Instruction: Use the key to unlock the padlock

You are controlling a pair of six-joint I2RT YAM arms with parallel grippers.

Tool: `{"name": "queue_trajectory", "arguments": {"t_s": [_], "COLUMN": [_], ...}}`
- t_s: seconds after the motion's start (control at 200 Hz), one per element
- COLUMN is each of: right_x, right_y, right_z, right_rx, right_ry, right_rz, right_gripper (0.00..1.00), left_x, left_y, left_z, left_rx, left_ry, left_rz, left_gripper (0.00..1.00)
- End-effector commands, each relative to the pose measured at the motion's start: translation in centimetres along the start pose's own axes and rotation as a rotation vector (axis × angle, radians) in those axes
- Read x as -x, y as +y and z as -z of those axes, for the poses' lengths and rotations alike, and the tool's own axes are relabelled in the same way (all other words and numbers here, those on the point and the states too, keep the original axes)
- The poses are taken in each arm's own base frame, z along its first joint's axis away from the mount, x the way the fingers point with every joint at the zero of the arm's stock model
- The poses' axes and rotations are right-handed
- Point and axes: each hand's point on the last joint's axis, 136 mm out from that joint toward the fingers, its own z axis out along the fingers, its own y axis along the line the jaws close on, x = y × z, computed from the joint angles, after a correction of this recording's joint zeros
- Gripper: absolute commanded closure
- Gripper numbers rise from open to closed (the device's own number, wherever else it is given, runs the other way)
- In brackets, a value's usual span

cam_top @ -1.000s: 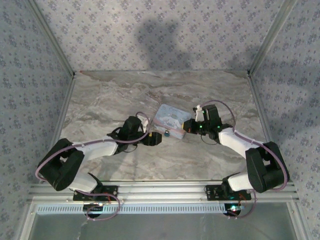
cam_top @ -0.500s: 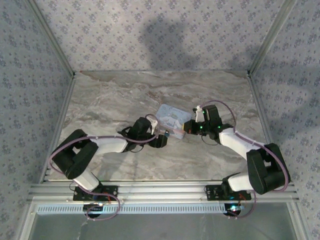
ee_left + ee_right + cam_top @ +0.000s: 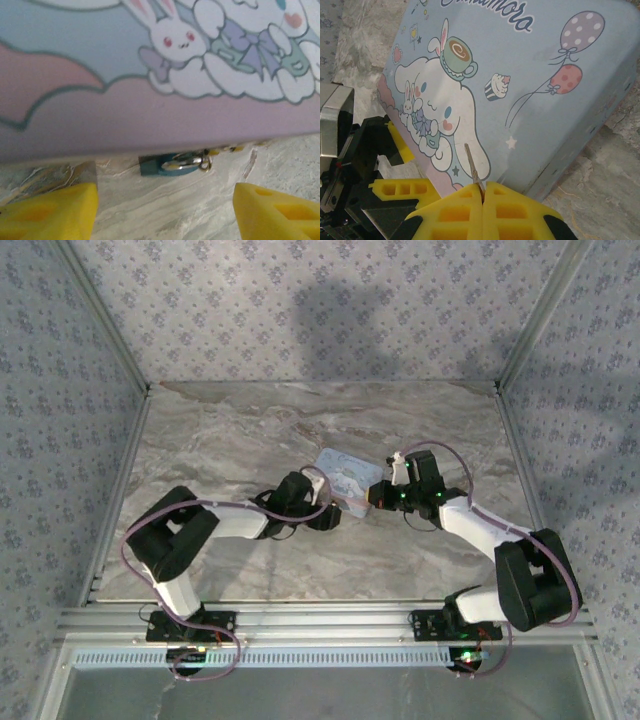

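Your left tool [image 3: 165, 220] is open: yellow fingers [image 3: 47, 210] sit at lower left and lower right of the left wrist view, with only bare tabletop [image 3: 200, 200] between them. The padlock [image 3: 167, 164] lies centre frame there, on the tabletop right under the lower edge of the box [image 3: 150, 75], ahead of the fingers and not touched. Can't tell if it's hooked to the box. The wide jaws look lined up to straddle the lock body and steady it.

Your right tool [image 3: 482, 200] is closed on the key [image 3: 473, 165]. The thin blade pokes up from the pinched pads at bottom centre of the right wrist view, over the box lid. I'd judge it's gripped by the head so the blade stays free for the keyhole. Which way the keyhole faces: can't tell.

In the top view both tools meet at the box, mid-frame.
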Motion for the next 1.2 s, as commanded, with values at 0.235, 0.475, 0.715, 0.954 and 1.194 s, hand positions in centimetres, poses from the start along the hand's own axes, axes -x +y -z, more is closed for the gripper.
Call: {"name": "queue_trajectory", "arguments": {"t_s": [0.235,0.475,0.715,0.954,1.194], "right_x": [-2.0,-2.1,-2.3,-2.2,-2.0], "right_y": [-1.7,-1.6,-1.5,-1.6,-1.4], "right_z": [-0.2,-0.1,0.0,-0.2,-0.2], "right_rx": [-0.078,-0.083,-0.086,-0.097,-0.093], "right_ry": [0.066,0.065,0.059,0.062,0.058], "right_rz": [-0.034,-0.036,-0.041,-0.037,-0.033], "right_gripper": [1.00,1.00,1.00,1.00,1.00], "left_x": [1.7,1.2,1.5,1.7,2.1], "left_y": [-0.8,-0.3,-0.2,-0.3,-0.5], "left_z": [-1.5,-2.7,-3.0,-3.2,-3.4], "left_rx": [0.008,0.032,0.037,0.032,0.044], "left_ry": [-0.045,-0.032,-0.034,-0.045,-0.031], "left_rz": [0.013,0.038,0.030,0.049,0.031], "left_gripper": [0.39,0.48,0.52,0.55,0.63]}}
